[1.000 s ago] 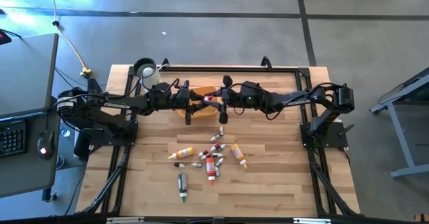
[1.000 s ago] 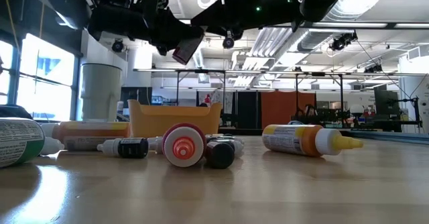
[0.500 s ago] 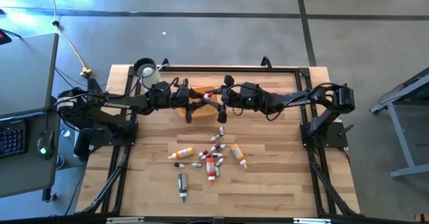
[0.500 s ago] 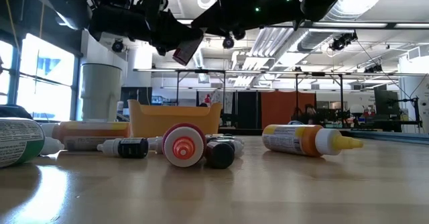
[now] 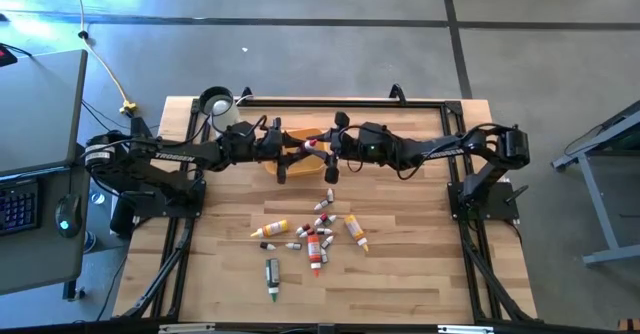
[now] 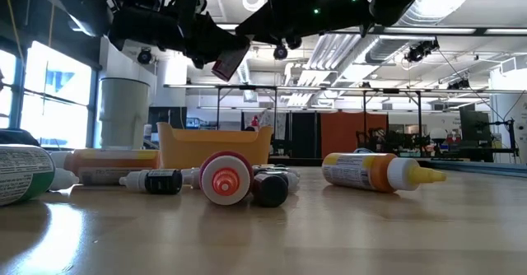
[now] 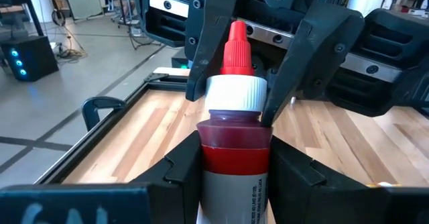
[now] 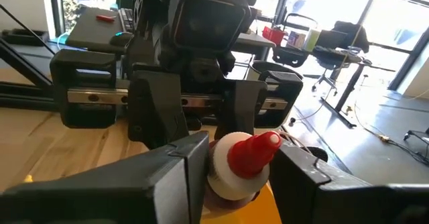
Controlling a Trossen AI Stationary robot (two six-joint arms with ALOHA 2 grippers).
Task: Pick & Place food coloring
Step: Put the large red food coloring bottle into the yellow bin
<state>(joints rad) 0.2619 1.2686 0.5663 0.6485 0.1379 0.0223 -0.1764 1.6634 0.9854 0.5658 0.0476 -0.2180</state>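
Above the yellow-orange tray (image 5: 303, 139) near the table's far edge, left gripper (image 7: 231, 163) clamps a red food coloring bottle (image 7: 232, 153) by its body while right gripper (image 8: 231, 158) pinches its white cap collar, seemingly a handover, remaining bottles (image 5: 314, 234) mid-table.
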